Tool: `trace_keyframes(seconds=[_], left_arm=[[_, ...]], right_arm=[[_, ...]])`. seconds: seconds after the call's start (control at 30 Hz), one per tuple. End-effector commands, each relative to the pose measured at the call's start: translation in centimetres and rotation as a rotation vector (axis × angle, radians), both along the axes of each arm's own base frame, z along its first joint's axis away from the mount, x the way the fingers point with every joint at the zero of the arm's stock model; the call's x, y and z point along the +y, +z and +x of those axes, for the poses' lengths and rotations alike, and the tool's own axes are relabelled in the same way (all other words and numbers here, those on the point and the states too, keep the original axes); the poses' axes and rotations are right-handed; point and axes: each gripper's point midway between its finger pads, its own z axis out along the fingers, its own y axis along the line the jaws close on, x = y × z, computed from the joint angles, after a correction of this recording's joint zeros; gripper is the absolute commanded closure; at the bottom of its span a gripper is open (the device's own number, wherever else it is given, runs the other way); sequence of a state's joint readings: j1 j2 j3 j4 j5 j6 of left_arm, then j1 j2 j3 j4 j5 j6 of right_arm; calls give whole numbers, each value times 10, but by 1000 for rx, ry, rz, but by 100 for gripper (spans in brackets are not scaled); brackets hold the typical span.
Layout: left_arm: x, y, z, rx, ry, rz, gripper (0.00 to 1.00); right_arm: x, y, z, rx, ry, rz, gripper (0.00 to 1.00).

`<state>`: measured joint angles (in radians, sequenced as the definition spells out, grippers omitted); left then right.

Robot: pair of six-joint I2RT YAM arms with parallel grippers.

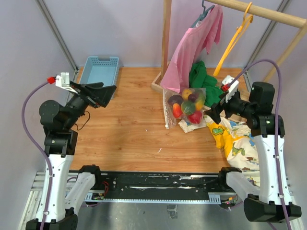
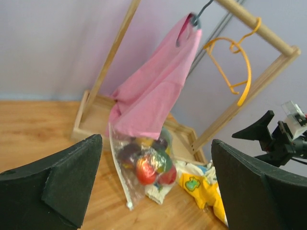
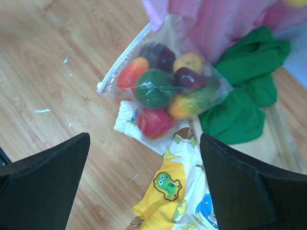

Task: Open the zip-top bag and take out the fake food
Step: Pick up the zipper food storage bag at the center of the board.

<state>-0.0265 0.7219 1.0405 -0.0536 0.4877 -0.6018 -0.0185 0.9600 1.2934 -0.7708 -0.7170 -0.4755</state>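
Observation:
The zip-top bag [image 1: 184,106] lies on the wooden table at the foot of the rack, with its white zip strip [image 1: 166,112] along the left edge. The fake food [image 1: 188,107] is inside it: red, orange, yellow, green and dark purple pieces. The bag also shows in the left wrist view [image 2: 125,178] and the right wrist view [image 3: 204,91]. My left gripper [image 1: 108,91] is open and empty, raised well to the left of the bag. My right gripper [image 1: 218,106] is open and empty, just right of the bag, above the cloth.
A yellow-and-white cartoon-print cloth [image 1: 236,140] lies partly under the bag and to its right. A green cloth [image 1: 204,76] and a hanging pink garment [image 1: 192,48] sit behind it on the wooden rack [image 1: 166,43]. A blue basket [image 1: 100,72] stands at the back left.

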Motion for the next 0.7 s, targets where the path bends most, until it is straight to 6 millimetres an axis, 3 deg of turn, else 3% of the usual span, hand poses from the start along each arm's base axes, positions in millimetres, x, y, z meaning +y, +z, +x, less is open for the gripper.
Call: trace_keyframes(seconds=[0.0, 0.33, 0.5, 0.67], left_arm=[[0, -57, 14, 188, -2, -67, 1], [20, -164, 35, 436, 150, -218, 1], [21, -195, 29, 416, 147, -270, 1], [1, -211, 25, 390, 20, -291, 3]], right_arm=[[18, -30, -16, -10, 167, -27, 2], [20, -95, 3, 108, 206, -37, 2], [25, -113, 18, 239, 183, 34, 2], [38, -118, 22, 306, 229, 116, 1]])
